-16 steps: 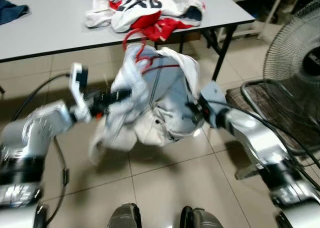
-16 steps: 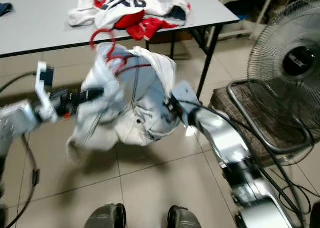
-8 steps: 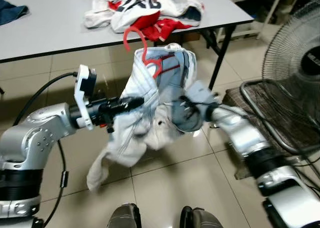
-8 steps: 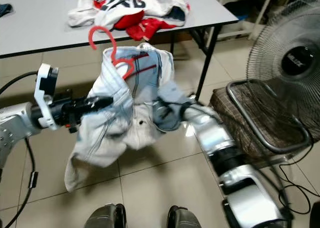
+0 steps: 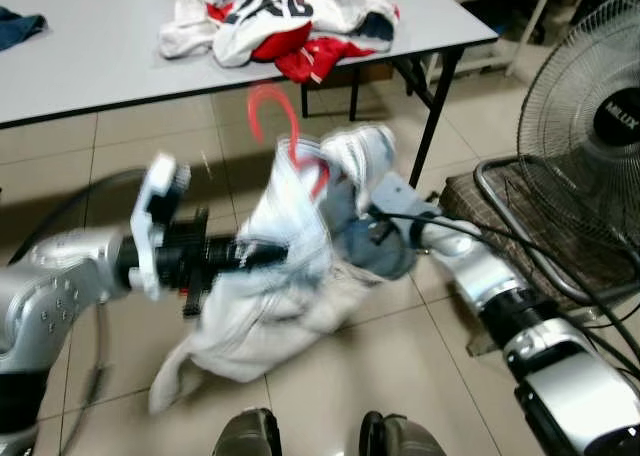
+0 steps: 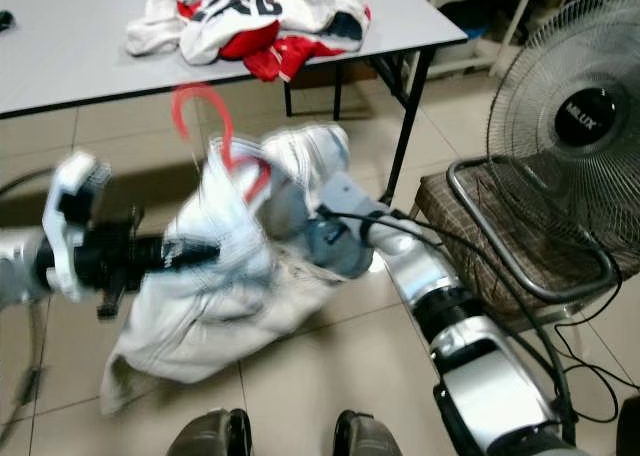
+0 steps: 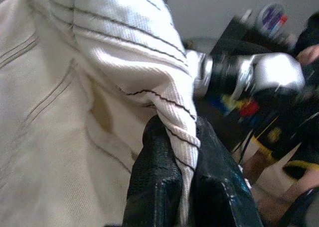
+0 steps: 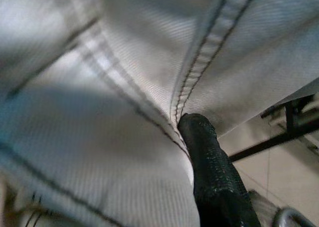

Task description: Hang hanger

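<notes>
A red hanger sticks up out of a pale denim garment held in the air between my arms, below the table's front edge. My left gripper is shut on a twisted fold of the garment; in the eye views its black fingers run into the cloth from the left. My right gripper reaches in from the right and is mostly buried in cloth. In the right wrist view one black finger presses against a seam, shut on the garment. The picture is blurred by motion.
A grey table stands ahead with a pile of white and red clothes on it. A standing fan and a metal-framed seat are at the right. Tiled floor lies below, with my feet at the bottom.
The hanger and garment have sunk lower and toward me. My left gripper pulled the cloth toward me; the right arm pushed further in under the garment.
</notes>
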Tool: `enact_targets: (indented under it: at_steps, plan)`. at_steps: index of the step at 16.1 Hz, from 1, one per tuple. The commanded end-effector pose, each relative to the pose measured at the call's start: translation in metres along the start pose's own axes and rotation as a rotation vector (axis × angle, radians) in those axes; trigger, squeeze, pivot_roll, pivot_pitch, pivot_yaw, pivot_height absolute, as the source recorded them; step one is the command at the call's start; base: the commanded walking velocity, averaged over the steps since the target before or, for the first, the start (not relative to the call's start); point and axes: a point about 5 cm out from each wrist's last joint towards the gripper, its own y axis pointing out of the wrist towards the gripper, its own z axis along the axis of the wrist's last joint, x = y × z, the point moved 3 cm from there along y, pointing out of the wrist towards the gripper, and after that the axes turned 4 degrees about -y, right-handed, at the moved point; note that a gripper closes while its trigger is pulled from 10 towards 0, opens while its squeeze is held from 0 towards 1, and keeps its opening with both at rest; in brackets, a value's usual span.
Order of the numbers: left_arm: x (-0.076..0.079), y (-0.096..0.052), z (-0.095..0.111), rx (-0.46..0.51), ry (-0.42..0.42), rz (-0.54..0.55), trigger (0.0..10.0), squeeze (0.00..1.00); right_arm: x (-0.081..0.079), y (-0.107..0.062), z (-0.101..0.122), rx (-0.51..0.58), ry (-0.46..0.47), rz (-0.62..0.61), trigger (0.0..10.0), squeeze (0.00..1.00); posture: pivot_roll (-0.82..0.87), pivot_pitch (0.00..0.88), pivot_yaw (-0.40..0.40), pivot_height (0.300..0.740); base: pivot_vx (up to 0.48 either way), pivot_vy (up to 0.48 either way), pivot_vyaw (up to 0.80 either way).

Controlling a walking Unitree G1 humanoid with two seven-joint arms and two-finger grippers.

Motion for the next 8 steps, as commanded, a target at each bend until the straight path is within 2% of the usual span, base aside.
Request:
enact_targets:
  at_steps: [1,2,3,4,6,7,8]
  plan:
    - [0.013,0.008,0.016,0.024,0.114,-0.06,0.0,0.0,0.002,0.0,-0.002,0.005,-0.002,0.004,3.9,0.0,-0.05,0.122,0.009,0.74,0.0,0.0,0.0]
    - [0.013,0.009,0.018,0.035,0.111,-0.064,0.0,0.0,0.002,0.0,-0.002,0.008,-0.001,0.011,3.9,0.0,-0.05,0.122,0.009,0.74,0.0,0.0,0.0]
    - [0.015,0.012,0.03,0.12,0.109,-0.074,0.0,0.0,-0.001,0.0,-0.006,0.004,-0.01,0.026,10.0,0.0,-0.05,0.123,0.009,0.74,0.0,0.0,0.0]
    - [0.016,0.012,0.044,0.2,0.112,-0.087,0.0,0.0,-0.004,-0.001,-0.011,-0.014,-0.037,0.031,10.0,0.0,-0.05,0.122,0.009,0.74,0.0,0.0,0.0]
    - [0.019,0.01,0.053,0.245,0.117,-0.108,0.0,0.0,-0.009,-0.002,-0.02,-0.032,-0.01,0.04,10.0,0.0,-0.05,0.122,0.01,0.74,0.0,0.0,0.0]
    - [0.021,0.007,0.056,0.276,0.108,-0.127,0.0,0.0,-0.008,-0.004,-0.025,-0.04,0.017,0.03,10.0,1.0,-0.05,0.122,0.012,0.74,0.0,0.0,0.0]
    - [0.021,0.006,0.057,0.284,0.105,-0.133,0.0,0.0,-0.007,-0.004,-0.026,-0.041,0.03,0.027,10.0,1.0,-0.05,0.122,0.012,0.74,0.0,0.0,0.0]
